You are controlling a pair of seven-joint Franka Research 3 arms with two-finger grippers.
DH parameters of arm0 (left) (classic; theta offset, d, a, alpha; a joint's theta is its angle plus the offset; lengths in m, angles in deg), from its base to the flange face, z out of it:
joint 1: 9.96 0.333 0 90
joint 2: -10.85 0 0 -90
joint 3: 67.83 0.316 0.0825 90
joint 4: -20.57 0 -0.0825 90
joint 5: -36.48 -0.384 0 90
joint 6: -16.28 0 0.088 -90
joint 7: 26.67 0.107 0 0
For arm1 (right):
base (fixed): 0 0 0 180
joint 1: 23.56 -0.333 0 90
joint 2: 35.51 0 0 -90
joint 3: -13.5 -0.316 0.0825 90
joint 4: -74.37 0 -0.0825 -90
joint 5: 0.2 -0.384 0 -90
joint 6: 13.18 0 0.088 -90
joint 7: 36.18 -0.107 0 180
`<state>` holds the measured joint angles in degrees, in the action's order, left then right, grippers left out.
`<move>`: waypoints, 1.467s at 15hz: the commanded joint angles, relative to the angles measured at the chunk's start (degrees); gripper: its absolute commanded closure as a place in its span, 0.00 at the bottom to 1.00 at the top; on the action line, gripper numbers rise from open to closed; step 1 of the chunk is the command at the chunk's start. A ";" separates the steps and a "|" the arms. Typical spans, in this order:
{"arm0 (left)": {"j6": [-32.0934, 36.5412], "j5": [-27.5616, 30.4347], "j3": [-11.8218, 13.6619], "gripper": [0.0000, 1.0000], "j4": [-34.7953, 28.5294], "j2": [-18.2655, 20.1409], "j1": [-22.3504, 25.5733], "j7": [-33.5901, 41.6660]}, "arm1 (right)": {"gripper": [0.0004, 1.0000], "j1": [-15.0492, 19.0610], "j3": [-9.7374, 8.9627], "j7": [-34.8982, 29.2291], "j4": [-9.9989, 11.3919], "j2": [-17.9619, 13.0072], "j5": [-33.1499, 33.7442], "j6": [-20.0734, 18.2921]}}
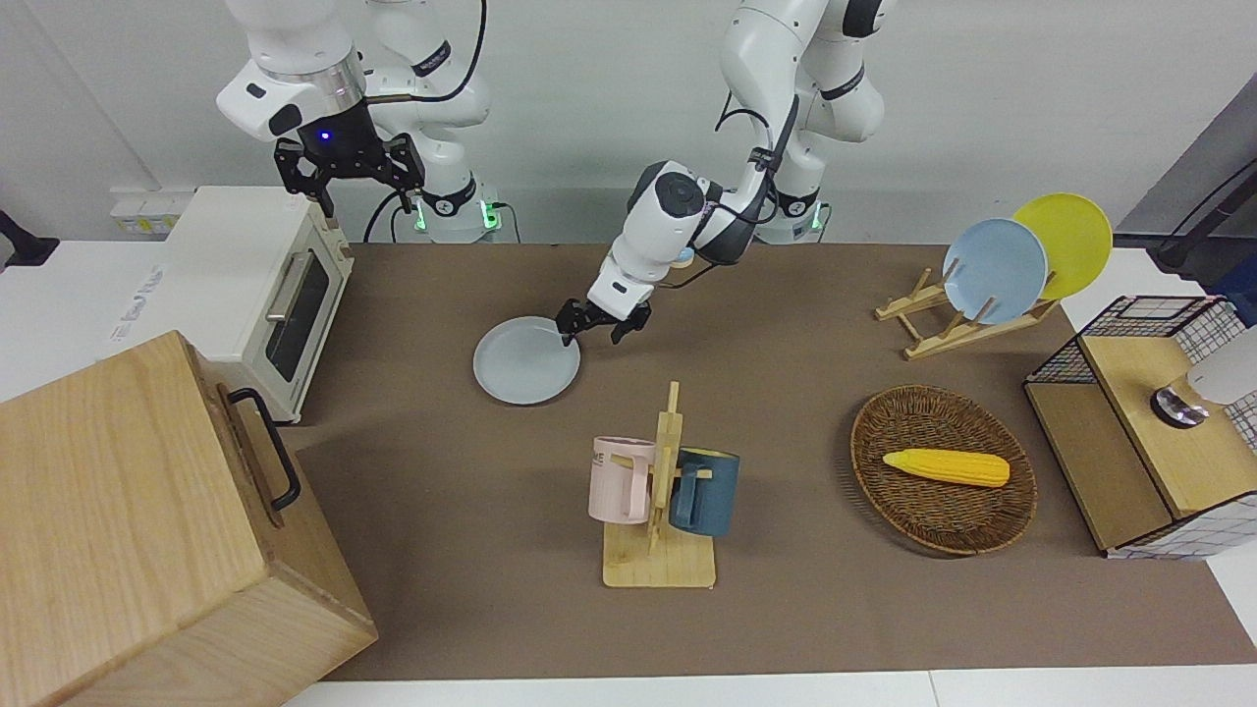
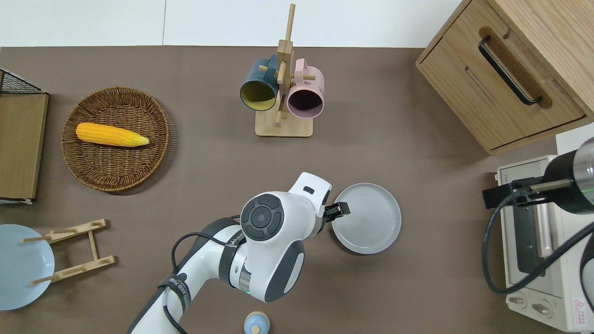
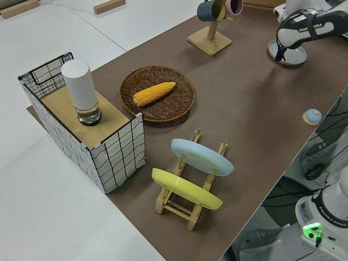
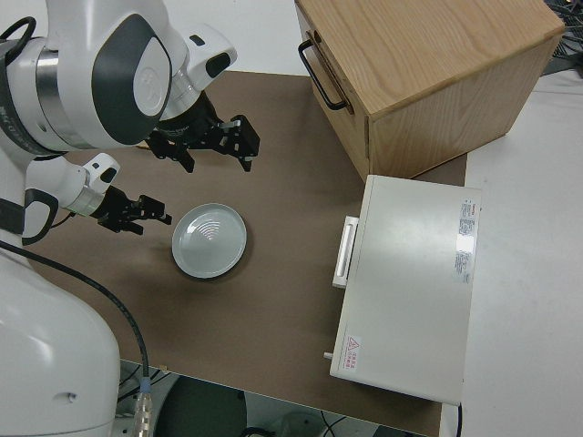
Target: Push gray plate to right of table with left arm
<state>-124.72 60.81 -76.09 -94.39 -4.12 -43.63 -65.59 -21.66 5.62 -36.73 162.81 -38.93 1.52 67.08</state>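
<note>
- One gray plate lies flat on the table, toward the right arm's end, between the mug rack and the toaster oven.
- The left gripper sits low at the plate's rim, on the side facing the left arm's end; its fingers are spread apart, holding nothing.
- The right arm is parked, its gripper spread open too.
- Two mugs hang on one wooden mug rack: one pink, one dark blue.
- Two plates stand in one rack: one sky-blue, one yellow.
- One wicker basket holds one corn cob.
</note>
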 commanded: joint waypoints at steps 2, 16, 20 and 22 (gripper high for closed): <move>9.75 -0.42 1.58 0.01 -0.36 6.60 3.34 0.69 | 0.00 1.35 -1.09 0.46 -0.02 -0.53 0.57 -0.81; 36.40 -12.02 20.55 0.01 6.67 12.86 10.37 23.34 | 0.00 1.35 -1.09 0.46 -0.02 -0.53 0.48 -0.81; 40.79 -20.26 24.08 0.01 11.32 12.95 12.21 30.29 | 0.00 1.35 -1.09 0.46 -0.02 -0.53 0.48 -0.81; 43.25 -23.61 23.47 0.01 15.35 12.95 13.27 31.62 | 0.00 1.35 -1.09 0.46 -0.02 -0.53 0.48 -0.81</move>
<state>-86.07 42.17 -51.79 -84.50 8.77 -31.91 -36.37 -21.66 5.62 -36.73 162.81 -38.93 1.52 67.08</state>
